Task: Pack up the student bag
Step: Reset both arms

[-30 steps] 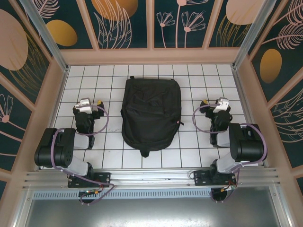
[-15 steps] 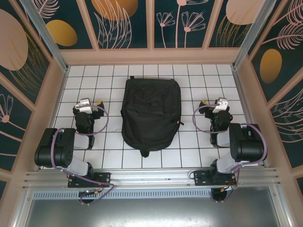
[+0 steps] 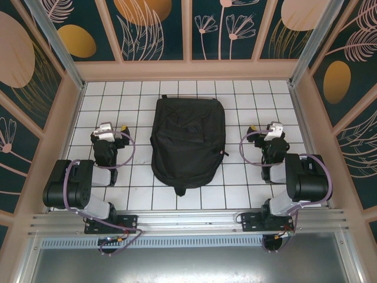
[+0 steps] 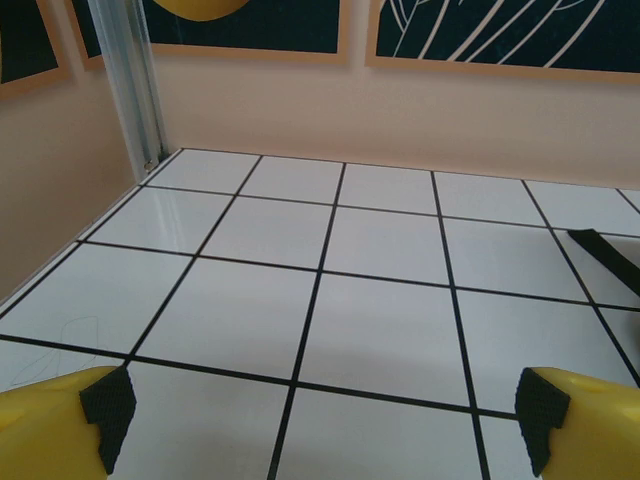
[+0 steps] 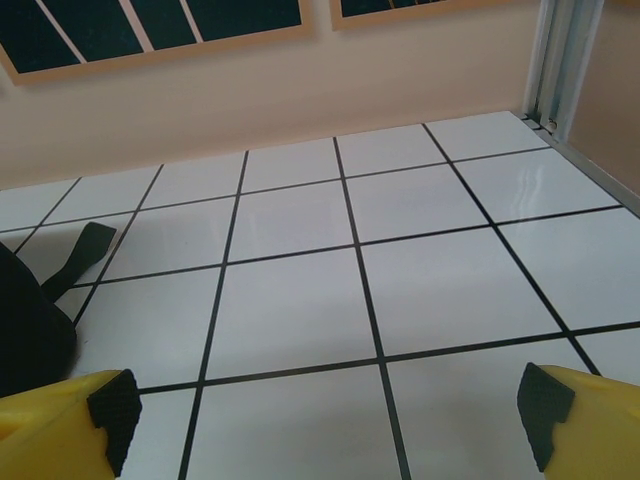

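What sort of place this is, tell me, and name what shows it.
Probably a lab robot cell, not a classroom: a white gridded tabletop walled by leaf-pattern panels, aluminium frame posts, with the left arm and right arm bolted to a rail at its near edge.

1. White tiled table point(image 3: 118, 100) with a black grid, glossy under even light.
2. Low beige walls point(image 3: 188, 69) on 3 sides.
3. Above them, dark teal panels point(image 3: 156, 29) with orange discs and pale leaf drawings.
4. 2 metal posts point(image 3: 56, 41) at the far corners.
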Robot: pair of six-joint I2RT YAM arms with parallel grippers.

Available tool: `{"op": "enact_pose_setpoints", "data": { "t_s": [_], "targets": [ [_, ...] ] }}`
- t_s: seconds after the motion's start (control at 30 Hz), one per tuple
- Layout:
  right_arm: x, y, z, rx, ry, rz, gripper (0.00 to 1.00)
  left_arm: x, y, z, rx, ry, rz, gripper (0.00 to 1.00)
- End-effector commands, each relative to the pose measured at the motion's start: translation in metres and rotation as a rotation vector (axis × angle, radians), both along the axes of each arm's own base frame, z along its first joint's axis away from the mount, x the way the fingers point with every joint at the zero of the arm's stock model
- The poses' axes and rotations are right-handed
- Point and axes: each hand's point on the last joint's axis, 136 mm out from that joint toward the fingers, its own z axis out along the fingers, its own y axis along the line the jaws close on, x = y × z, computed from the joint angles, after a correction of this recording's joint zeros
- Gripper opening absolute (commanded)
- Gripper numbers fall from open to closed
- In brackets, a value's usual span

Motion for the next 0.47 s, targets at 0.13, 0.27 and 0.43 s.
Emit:
{"op": "enact_pose_setpoints", "data": {
  "t_s": [0.13, 0.27, 0.43],
  "targets": [
    [0.0033, 0.0027, 0.0066, -0.013, -0.021, 0.02, 0.99, 0.0018, 0.0004, 0.0117, 0.007, -0.045, -0.008, 0.99],
    [0.0037, 0.0032, 0.006, -0.013, -0.018, 0.022, 0.99, 0.0019, 0.0004, 0.0113, 0.007, -0.043, -0.008, 0.99],
    [0.0031, 0.0026, 0.0059, -0.013, -0.018, 0.021, 0.99, 0.0018, 0.0004, 0.0117, 0.007, -0.045, -0.008, 0.99]
  ]
}}
